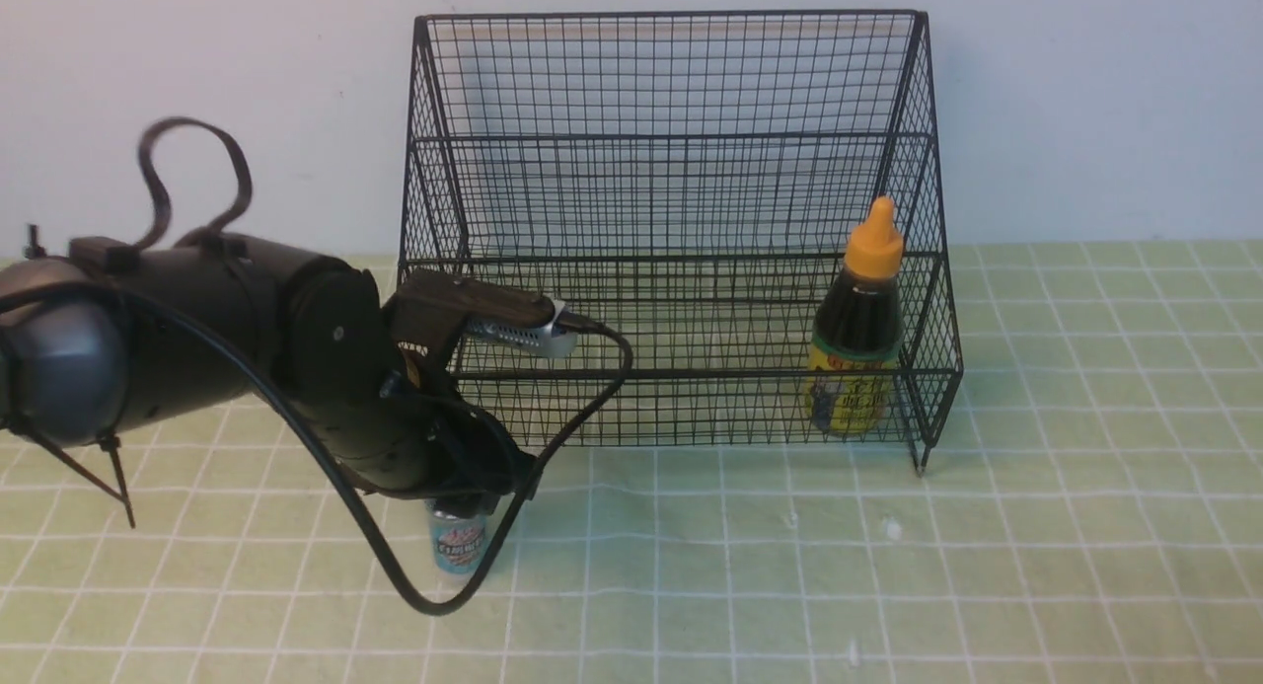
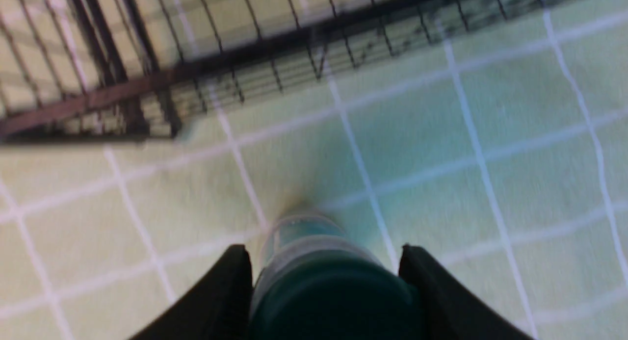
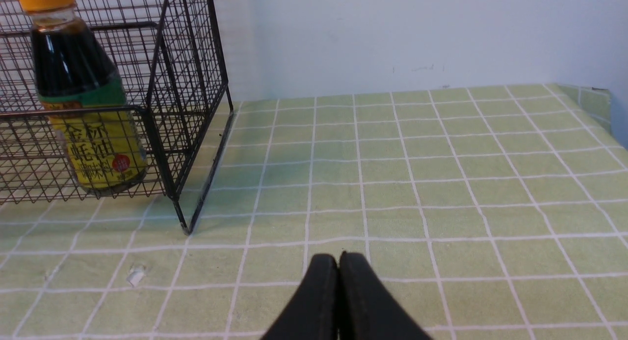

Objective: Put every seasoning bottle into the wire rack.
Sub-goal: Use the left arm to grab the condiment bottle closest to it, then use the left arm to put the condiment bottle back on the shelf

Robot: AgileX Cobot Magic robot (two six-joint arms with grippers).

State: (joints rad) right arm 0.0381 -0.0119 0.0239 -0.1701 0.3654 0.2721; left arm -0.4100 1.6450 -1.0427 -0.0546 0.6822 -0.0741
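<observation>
Green-capped shaker [image 2: 333, 300] sits clamped in the left tool [image 2: 326, 271], near side of the wire rack [image 1: 671, 260]; 1 orange-capped bottle [image 1: 854, 339] leans inside, right. The right tool [image 3: 341, 300] is together.

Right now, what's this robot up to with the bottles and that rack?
The left gripper is around the small green-capped shaker, its fingers close on either side of the cap, just in front of the black wire rack. Whether it grips firmly is hard to tell. The taller dark bottle with the orange cap is already in the rack, leaning near its right end. The right gripper is shut and holds nothing. So one bottle is in, and the shaker is yet to go.
</observation>
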